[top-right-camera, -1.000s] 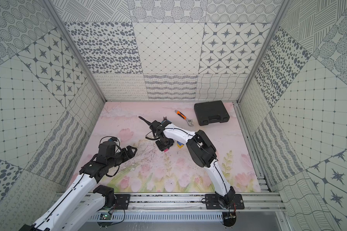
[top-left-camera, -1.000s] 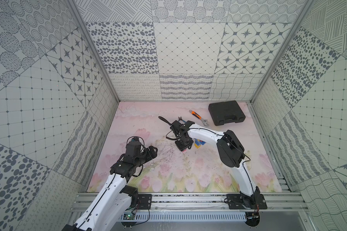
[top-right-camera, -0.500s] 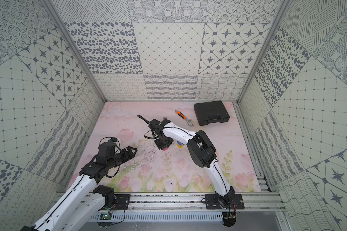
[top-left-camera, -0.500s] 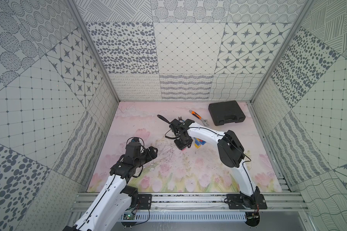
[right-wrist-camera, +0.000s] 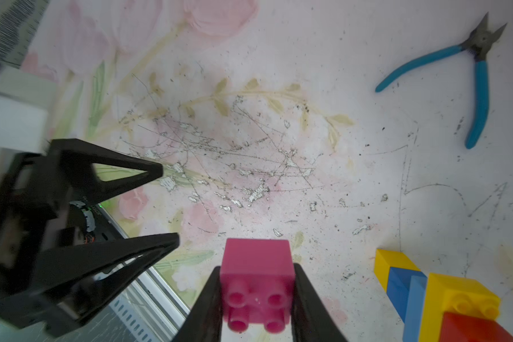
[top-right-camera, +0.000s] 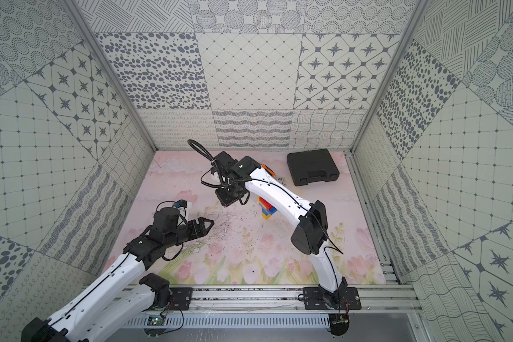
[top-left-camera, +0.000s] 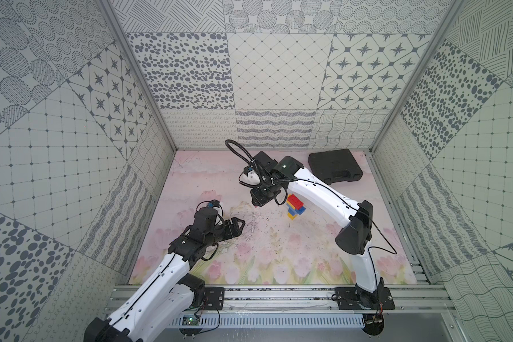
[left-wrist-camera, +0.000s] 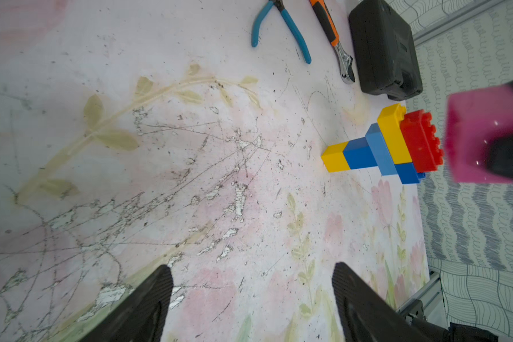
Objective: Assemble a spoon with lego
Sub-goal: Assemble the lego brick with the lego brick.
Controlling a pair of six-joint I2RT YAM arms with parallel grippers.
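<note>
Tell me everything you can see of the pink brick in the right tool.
The pink brick is a small square block of glossy plastic with four round studs, two by two, facing the right wrist camera. The right tool is shut on it, a black finger flat against each of two opposite sides. Nothing else touches it: it seems held clear of the mat, apart from the joined bricks. The left wrist view shows it blurred; the top views hide it.
</note>
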